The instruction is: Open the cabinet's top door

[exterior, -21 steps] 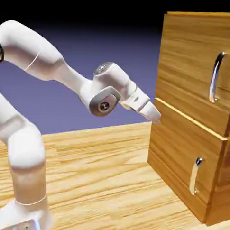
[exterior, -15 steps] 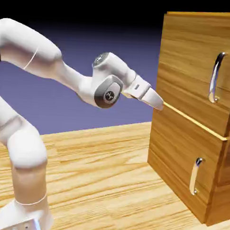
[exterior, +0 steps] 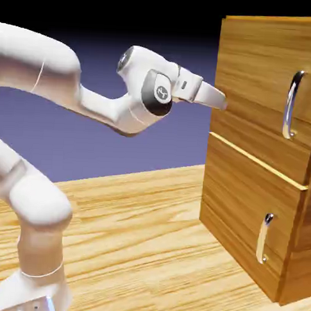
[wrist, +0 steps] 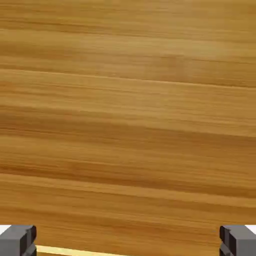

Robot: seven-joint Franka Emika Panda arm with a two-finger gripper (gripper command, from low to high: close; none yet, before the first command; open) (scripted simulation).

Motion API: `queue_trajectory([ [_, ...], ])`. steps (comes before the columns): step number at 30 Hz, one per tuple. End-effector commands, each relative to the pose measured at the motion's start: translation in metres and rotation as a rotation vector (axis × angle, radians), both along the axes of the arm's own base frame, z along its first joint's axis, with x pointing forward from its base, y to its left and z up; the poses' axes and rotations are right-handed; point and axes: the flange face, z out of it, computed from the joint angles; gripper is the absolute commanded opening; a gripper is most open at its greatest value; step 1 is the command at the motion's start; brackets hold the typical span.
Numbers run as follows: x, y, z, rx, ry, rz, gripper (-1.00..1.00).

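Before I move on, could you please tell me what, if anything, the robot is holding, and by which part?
Nothing is held: the fingers stand wide apart, with no handle between them, only the wood of the top door beyond.

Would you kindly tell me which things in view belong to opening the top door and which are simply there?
Part of the job:
- cabinet
- top door
- its long curved handle
- end effector, open

Simply there:
- lower door
- its small handle
- wood-grain tabletop
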Motion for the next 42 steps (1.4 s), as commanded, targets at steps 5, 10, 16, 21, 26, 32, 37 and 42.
queue_trajectory([
  [5, -0.003, -0.01, 0.017, 0.01, -0.075, 0.005, 0.0],
  [10, -0.005, -0.025, 0.028, 0.022, -0.143, 0.006, 0.0],
  [16, -0.004, -0.047, 0.034, 0.037, -0.215, 0.005, 0.0],
  [21, 0.0, -0.07, 0.033, 0.049, -0.265, 0.001, 0.0],
  [26, 0.007, -0.096, 0.026, 0.06, -0.307, -0.006, 0.0],
  [32, 0.019, -0.131, 0.011, 0.072, -0.343, -0.016, 0.0],
  [37, 0.032, -0.162, -0.007, 0.078, -0.362, -0.027, 0.0],
  [42, 0.043, -0.187, -0.024, 0.08, -0.369, -0.035, 0.0],
])
